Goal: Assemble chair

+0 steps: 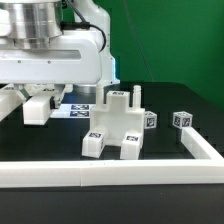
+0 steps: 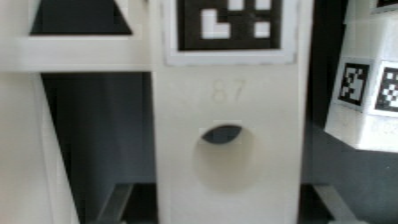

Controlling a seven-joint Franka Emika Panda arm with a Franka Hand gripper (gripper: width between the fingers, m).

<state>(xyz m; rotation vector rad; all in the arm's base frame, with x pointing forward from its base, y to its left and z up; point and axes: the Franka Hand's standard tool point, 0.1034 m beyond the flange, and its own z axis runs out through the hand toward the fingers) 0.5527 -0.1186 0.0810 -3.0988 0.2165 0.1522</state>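
Several light, stiff, slick plastic parts: the half-built chair point(image 1: 115, 128) stands on the bench point(image 1: 170, 146), and my end effector point(image 1: 42, 98), closed narrow at the exterior view's left, seems to pinch a tagged panel point(image 2: 226, 150) by its flat sides.

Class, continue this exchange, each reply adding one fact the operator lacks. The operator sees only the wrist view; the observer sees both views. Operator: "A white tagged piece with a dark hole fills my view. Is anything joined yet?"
Observer: Yes. In the exterior view, a partly built chair of several tagged white pieces stands on the black table.
Operator: Any loose parts?
Observer: Two small tagged cubes sit at the exterior view's right of the chair, not touching it.
Operator: What bounds the area?
Observer: A low white border rail runs along the near edge and turns a corner at the exterior view's right.
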